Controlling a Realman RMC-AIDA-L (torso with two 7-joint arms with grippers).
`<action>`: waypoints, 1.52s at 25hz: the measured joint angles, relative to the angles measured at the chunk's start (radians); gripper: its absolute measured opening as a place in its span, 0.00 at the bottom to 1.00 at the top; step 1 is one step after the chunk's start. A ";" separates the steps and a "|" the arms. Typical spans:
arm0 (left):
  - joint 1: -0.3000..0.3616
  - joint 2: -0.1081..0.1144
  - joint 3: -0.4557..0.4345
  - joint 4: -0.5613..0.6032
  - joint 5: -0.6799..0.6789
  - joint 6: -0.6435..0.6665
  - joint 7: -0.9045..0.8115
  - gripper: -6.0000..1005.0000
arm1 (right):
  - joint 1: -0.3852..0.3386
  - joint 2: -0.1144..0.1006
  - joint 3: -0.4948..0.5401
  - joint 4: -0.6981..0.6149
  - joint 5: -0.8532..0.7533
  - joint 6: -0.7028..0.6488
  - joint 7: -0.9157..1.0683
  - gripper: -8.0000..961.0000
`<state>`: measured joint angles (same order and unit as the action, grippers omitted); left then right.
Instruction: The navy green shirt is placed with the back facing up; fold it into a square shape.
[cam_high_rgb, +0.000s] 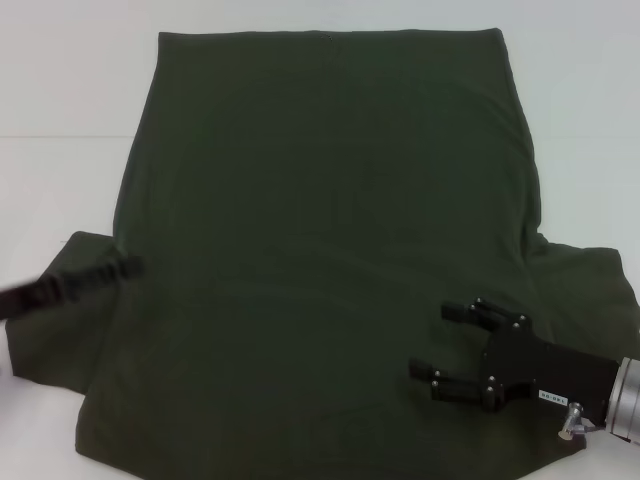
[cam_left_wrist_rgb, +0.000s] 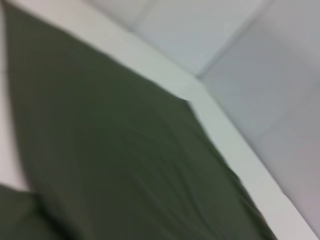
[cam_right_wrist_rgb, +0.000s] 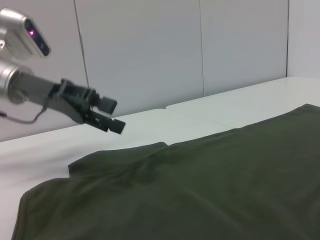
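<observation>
Surface: a white table (cam_high_rgb: 60, 90), plain and matte, with a faint seam running across it toward the far side.
Backdrop: pale wall panels (cam_right_wrist_rgb: 150, 50) stand right behind the far edge.
Lying on it: the navy green shirt (cam_high_rgb: 320, 250), spread flat with its plain side up, covering most of the top.
Hem: straight and parallel to the far edge, close to it.
Sleeves: one reaches toward the left edge, the other toward the right edge, both flat on the top.
Near edge: the shirt's collar end runs down to it.
</observation>
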<state>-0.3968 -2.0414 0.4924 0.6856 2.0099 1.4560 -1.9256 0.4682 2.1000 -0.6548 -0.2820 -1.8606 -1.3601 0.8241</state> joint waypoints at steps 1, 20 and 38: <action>-0.001 0.007 0.000 0.027 0.015 0.002 -0.066 0.87 | 0.000 0.000 0.000 0.000 0.000 -0.001 0.000 0.98; -0.132 0.140 0.034 0.126 0.567 -0.024 -0.596 0.87 | 0.010 0.000 0.000 0.010 0.000 0.000 0.001 0.98; -0.131 0.134 0.035 0.058 0.579 -0.100 -0.598 0.87 | 0.017 0.000 0.000 0.010 0.000 0.003 0.001 0.97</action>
<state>-0.5275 -1.9074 0.5270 0.7436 2.5892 1.3558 -2.5232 0.4848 2.1000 -0.6550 -0.2715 -1.8607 -1.3573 0.8248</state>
